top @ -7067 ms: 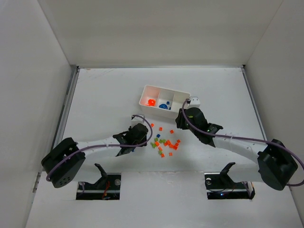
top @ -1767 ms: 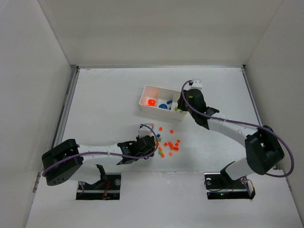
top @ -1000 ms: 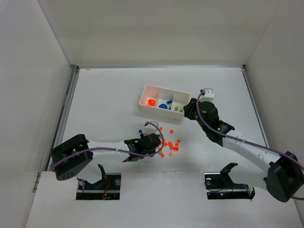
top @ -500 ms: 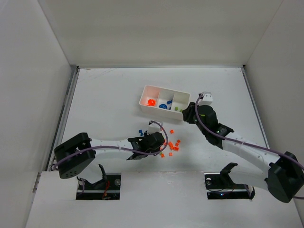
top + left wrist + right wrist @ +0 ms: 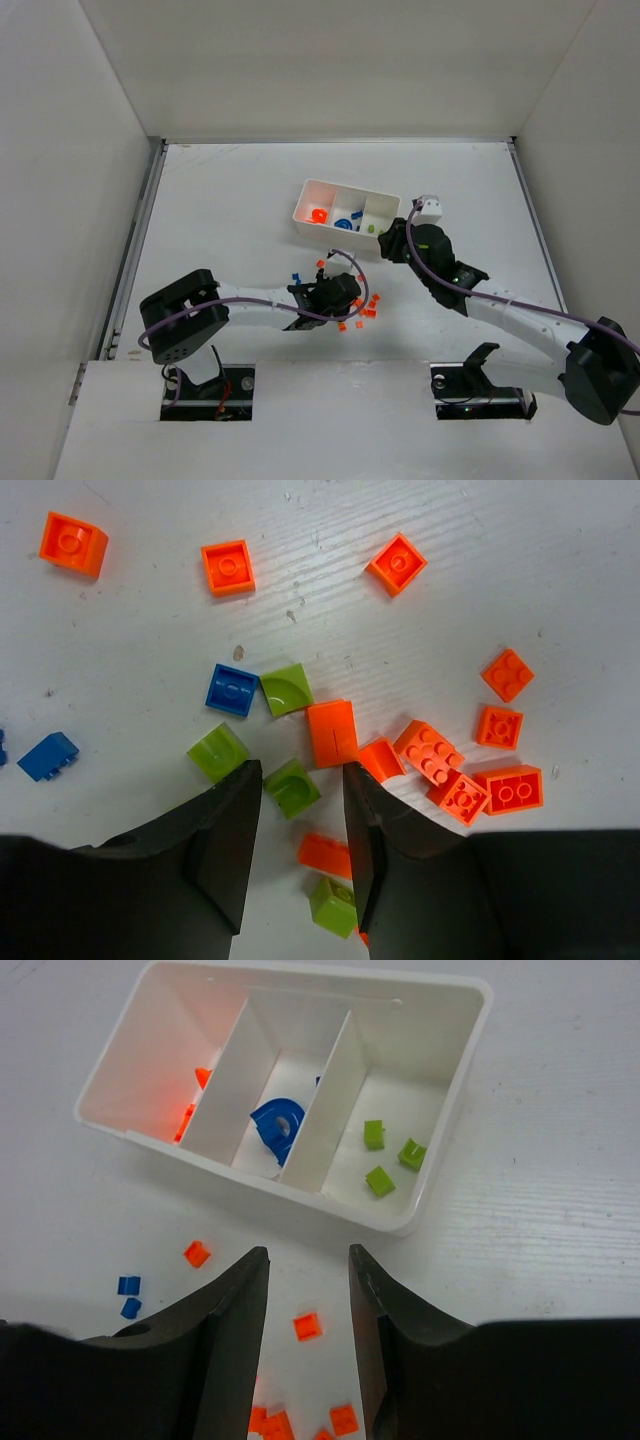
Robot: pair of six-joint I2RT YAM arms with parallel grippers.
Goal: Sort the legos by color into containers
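Note:
Orange, blue and green legos (image 5: 358, 303) lie scattered on the table in front of the white three-compartment tray (image 5: 350, 187). My left gripper (image 5: 335, 295) hangs low over the pile, open and empty. In the left wrist view its jaws (image 5: 300, 780) straddle a green piece (image 5: 292, 787), with an orange brick (image 5: 332, 732) just ahead. My right gripper (image 5: 393, 243) is open and empty, just off the tray's near right corner (image 5: 420, 1220). The tray holds orange pieces (image 5: 190, 1115) at left, a blue round piece (image 5: 277, 1125) in the middle and three green cubes (image 5: 385, 1155) at right.
Two blue legos (image 5: 296, 277) lie apart, left of the pile. Several orange legos lie below my right gripper (image 5: 307, 1260). White walls close the table at the back and both sides.
My left gripper has moved right, onto the pile. My right gripper was over the tray's right compartment and has drawn back toward the pile; green cubes now lie in that compartment.

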